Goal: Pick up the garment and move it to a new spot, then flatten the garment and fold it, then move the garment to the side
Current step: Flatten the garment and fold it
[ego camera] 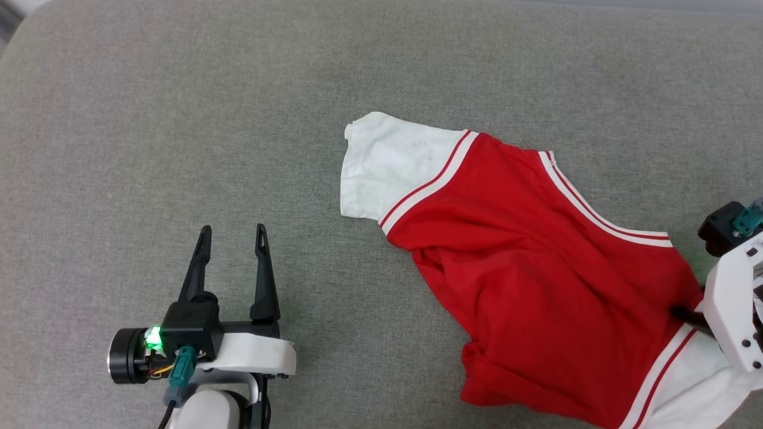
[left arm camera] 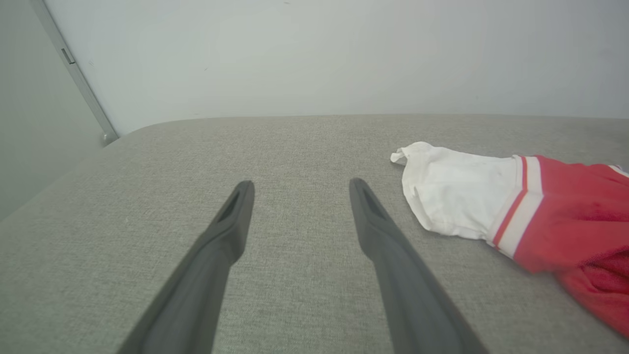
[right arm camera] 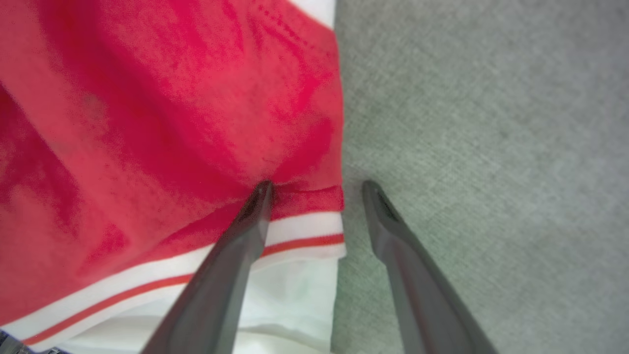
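- head view: garment (ego camera: 536,268) spread loosely and on a slant across the right half of a grey upholstered surface (ego camera: 179,119), red body wrinkled, one white sleeve (ego camera: 387,167) pointing toward the middle, the other at the lower right edge.
- head view: left hand (ego camera: 233,229) at lower left, well apart from the garment, fingers spread wide with nothing between them, green light lit on its wrist.
- head view: right hand (ego camera: 682,313) at the right edge, one dark finger resting on the fabric near the striped seam of the lower sleeve.
- left wrist view: both fingers (left arm camera: 231,221) parted over bare grey surface, gripping nothing; white sleeve and red-and-white stripe trim to the right, near but not touching; pale wall (left arm camera: 314,49) behind.
- right wrist view: right hand wide open, nothing clamped; left finger (right arm camera: 245,226) tip pressed on red cloth just above the striped seam, right finger over bare grey surface, garment's edge between the two.
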{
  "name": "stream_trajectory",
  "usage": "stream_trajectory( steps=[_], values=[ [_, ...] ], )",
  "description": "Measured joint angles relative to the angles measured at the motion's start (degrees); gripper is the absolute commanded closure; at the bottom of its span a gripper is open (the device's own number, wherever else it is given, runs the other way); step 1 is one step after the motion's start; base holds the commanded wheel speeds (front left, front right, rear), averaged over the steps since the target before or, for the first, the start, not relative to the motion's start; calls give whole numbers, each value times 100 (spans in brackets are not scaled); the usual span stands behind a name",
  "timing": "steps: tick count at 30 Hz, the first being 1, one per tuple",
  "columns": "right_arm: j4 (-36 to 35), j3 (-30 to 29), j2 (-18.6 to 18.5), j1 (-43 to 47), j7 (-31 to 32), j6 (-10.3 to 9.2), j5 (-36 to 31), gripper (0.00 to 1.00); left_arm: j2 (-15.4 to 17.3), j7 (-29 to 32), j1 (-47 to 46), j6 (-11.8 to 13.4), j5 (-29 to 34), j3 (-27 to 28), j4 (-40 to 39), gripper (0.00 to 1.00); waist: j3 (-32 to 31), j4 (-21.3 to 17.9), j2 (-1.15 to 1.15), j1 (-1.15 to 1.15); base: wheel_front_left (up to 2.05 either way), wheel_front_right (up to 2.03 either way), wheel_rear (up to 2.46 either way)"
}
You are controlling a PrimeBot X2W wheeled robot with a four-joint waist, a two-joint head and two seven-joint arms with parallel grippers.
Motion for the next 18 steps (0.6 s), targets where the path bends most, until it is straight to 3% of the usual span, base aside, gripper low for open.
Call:
stream_trajectory(
  steps=[6, 9, 13, 18],
  values=[
    [-142, 26, -109, -47, -1046, 1, 82, 100, 1, 0, 108, 29, 1, 44, 37, 0, -212, -97, 0, 1, 0, 0, 0],
    [-489, -165, -377, -80, -1377, 3, 152, 100, -1, 0, 156, 44, 1, 57, 15, 0, -350, -139, 0, 1, 0, 0, 0],
    [-894, -494, -694, -258, -1556, 3, 134, 100, -1, 0, 228, 68, -4, 58, -26, 0, -455, -176, 0, 1, 0, 0, 0],
    [-1059, -756, -544, -886, -1365, 3, -3, 100, -1, 0, 221, 67, -27, -23, -71, 0, -367, -126, 0, 1, 0, 0, 0]
  ],
)
